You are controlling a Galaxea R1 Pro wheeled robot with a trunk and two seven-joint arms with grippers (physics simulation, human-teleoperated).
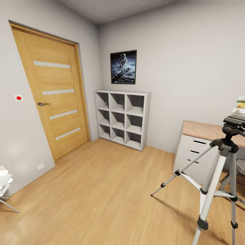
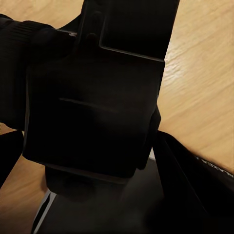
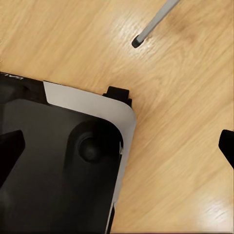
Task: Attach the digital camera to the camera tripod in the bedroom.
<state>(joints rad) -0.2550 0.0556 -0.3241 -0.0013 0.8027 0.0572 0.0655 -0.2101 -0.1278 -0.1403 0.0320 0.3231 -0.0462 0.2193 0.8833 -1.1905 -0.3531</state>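
The digital camera (image 2: 92,107), a black boxy body, sits very close in the left wrist view between the dark fingers of my left gripper (image 2: 102,170), which is shut on it. The camera tripod (image 1: 217,170) stands at the right of the head view on silver-grey legs, its black head (image 1: 234,120) at desk height with nothing on it. One tripod leg's foot (image 3: 137,42) rests on the plank floor in the right wrist view. My right gripper (image 3: 119,148) hangs open over the floor and my own base (image 3: 58,161), holding nothing.
This is the bedroom: a wooden door (image 1: 54,92) at the left, white cube shelves (image 1: 122,119) against the far wall under a framed picture (image 1: 123,67). A wood-topped white desk (image 1: 200,131) stands behind the tripod. A white seat edge (image 1: 4,180) shows at the far left.
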